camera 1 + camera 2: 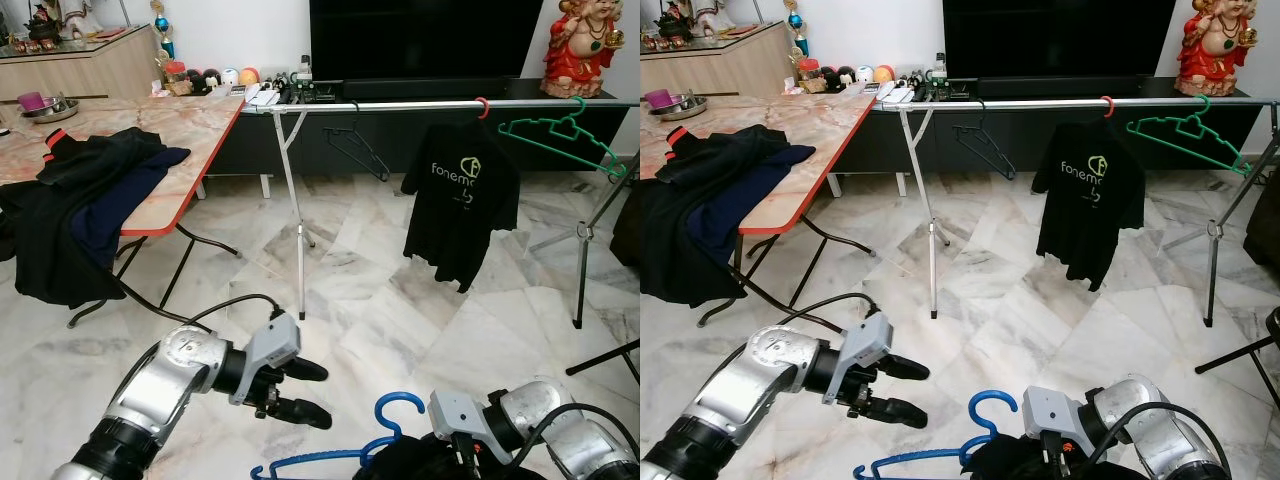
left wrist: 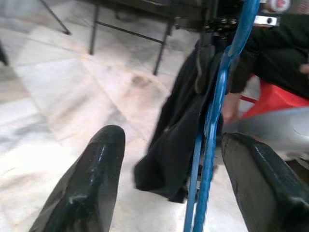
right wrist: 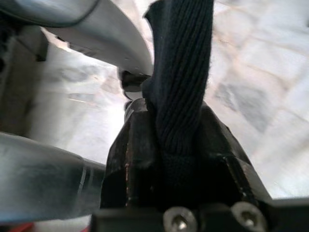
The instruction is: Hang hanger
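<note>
While low at the bottom middle of the frame, blue hanger [image 1: 385, 425] with dark cloth [image 2: 181, 140], pinched tight by right gripper [image 3: 178, 140]. Left gripper [image 1: 305, 392] just beside, at lower left, fingers spread wide, holding nothing. Bare marble floor [image 1: 400, 300] ahead. Silver rail [image 1: 420, 104] across the top, carrying black shirt [image 1: 462, 195] and green hanger [image 1: 565, 135].
</note>
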Controlling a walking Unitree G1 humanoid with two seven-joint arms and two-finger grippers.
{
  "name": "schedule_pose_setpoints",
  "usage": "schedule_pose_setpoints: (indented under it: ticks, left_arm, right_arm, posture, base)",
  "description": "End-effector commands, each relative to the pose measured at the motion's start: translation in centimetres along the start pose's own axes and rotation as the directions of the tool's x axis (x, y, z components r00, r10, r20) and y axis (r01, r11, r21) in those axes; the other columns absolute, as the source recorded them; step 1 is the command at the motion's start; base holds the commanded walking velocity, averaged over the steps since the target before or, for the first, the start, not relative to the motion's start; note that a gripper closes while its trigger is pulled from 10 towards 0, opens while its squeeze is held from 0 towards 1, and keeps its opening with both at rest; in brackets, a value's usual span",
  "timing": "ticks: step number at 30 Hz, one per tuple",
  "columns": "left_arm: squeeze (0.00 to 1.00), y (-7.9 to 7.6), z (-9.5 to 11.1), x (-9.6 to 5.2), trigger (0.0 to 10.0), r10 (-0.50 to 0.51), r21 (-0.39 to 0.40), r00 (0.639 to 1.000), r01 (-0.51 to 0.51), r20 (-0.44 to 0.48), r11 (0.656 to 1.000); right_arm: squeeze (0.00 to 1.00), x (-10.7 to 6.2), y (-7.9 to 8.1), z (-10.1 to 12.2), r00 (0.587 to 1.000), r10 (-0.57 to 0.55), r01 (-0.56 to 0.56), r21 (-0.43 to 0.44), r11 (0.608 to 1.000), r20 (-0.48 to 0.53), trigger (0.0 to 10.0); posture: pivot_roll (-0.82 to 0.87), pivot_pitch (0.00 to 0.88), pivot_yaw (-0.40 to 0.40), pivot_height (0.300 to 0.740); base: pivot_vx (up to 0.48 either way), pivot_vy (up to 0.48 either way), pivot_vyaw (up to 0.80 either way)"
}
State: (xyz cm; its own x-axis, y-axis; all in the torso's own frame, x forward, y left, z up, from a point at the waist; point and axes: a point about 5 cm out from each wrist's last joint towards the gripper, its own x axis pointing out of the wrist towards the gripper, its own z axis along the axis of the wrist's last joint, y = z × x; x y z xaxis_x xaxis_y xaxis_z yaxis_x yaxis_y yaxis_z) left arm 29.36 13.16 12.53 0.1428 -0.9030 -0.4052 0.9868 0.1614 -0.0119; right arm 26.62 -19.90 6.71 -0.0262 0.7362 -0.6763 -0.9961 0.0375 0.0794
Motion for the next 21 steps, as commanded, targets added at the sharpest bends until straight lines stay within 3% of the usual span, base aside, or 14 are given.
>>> schedule_pose_setpoints:
  ticks: [1, 3, 9, 12, 13, 14, 15, 17, 18, 19, 21]
  left_arm:
    - [1.0, 0.8, -0.3, -1.0, 10.0, 0.097, -0.005, 0.995, -0.097, 0.005, 0.995]
    - [1.0, 1.7, -0.6, -1.7, 10.0, 0.223, -0.035, 0.974, -0.222, 0.032, 0.974]
    - [1.0, 2.2, -1.4, -2.7, 10.0, 0.377, -0.135, 0.922, -0.364, 0.086, 0.922]
    - [1.0, 2.8, -2.6, -3.0, 10.0, 0.476, -0.177, 0.877, -0.459, 0.066, 0.871]
    - [1.0, 2.8, -2.6, -3.0, 10.0, 0.476, -0.177, 0.877, -0.459, 0.066, 0.871]
    - [0.97, 3.0, -3.5, -3.1, 10.0, 0.526, -0.199, 0.85, -0.509, 0.041, 0.837]
    - [0.97, 3.0, -3.5, -3.1, 10.0, 0.526, -0.199, 0.85, -0.509, 0.041, 0.837]
    - [0.93, 2.8, -5.2, -3.2, 10.0, 0.58, -0.23, 0.815, -0.567, -0.014, 0.791]
    - [0.73, 2.8, -5.7, -3.2, 10.0, 0.594, -0.223, 0.804, -0.586, -0.038, 0.779]
    - [0.0, 2.5, -6.7, -3.1, 10.0, 0.609, -0.226, 0.789, -0.61, -0.081, 0.76]
    - [0.0, 2.0, -7.7, -2.7, 10.0, 0.607, -0.241, 0.786, -0.616, -0.123, 0.75]
  right_arm:
    - [0.0, -1.7, -1.0, 0.3, 0.997, -0.078, 0.077, -0.022, 0.997, -0.011, 0.0]
    - [0.0, -2.9, -1.4, 0.2, 0.992, -0.124, 0.124, -0.007, 0.992, -0.013, 0.0]
    - [0.0, -5.0, -1.2, -1.0, 0.977, -0.21, 0.211, 0.03, 0.977, -0.03, 0.0]
    - [0.0, -6.1, -1.6, -0.9, 0.96, -0.278, 0.279, 0.041, 0.959, -0.013, 0.0]
    - [0.0, -6.1, -1.6, -0.9, 0.96, -0.278, 0.279, 0.041, 0.959, -0.013, 0.0]
    - [0.0, -6.7, -1.9, -0.8, 0.949, -0.316, 0.316, 0.043, 0.948, -0.003, 0.0]
    - [0.0, -6.7, -1.9, -0.8, 0.949, -0.316, 0.316, 0.043, 0.948, -0.003, 0.0]
    - [0.0, -8.1, -2.2, -0.7, 0.924, -0.381, 0.381, 0.047, 0.923, -0.001, 0.0]
    - [0.0, -8.6, -2.3, -0.7, 0.916, -0.401, 0.401, 0.047, 0.915, -0.001, 0.0]
    - [0.0, -9.3, -2.5, -0.5, 0.902, -0.432, 0.432, 0.046, 0.901, 0.003, 0.0]
    - [0.0, -9.9, -2.5, 0.0, 0.894, -0.447, 0.445, 0.046, 0.894, 0.04, 0.0]
  posture:
    - [0.06, 0.009, 0.016, 0.74]
    - [0.05, 0.017, 0.016, 0.74]
    - [0.04, 0.028, 0.017, 0.74]
    - [0.04, 0.032, 0.025, 0.74]
    - [0.04, 0.032, 0.025, 0.74]
    - [0.04, 0.03, 0.026, 0.74]
    - [0.04, 0.03, 0.026, 0.74]
    - [0.04, 0.027, 0.027, 0.74]
    - [0.04, 0.028, 0.028, 0.74]
    - [0.04, 0.028, 0.029, 0.74]
    - [0.03, 0.028, 0.031, 0.74]
  base:
    - [0.0, 0.0, 0.0]
    - [0.0, 0.0, 0.0]
    - [0.0, 0.0, 0.0]
    - [0.0, 0.0, 0.0]
    - [0.0, 0.0, 0.0]
    - [0.0, 0.0, 0.0]
    - [0.0, 0.0, 0.0]
    - [0.0, 0.0, 0.0]
    - [0.0, 0.0, 0.0]
    - [0.0, 0.0, 0.0]
    - [0.0, 0.0, 0.0]
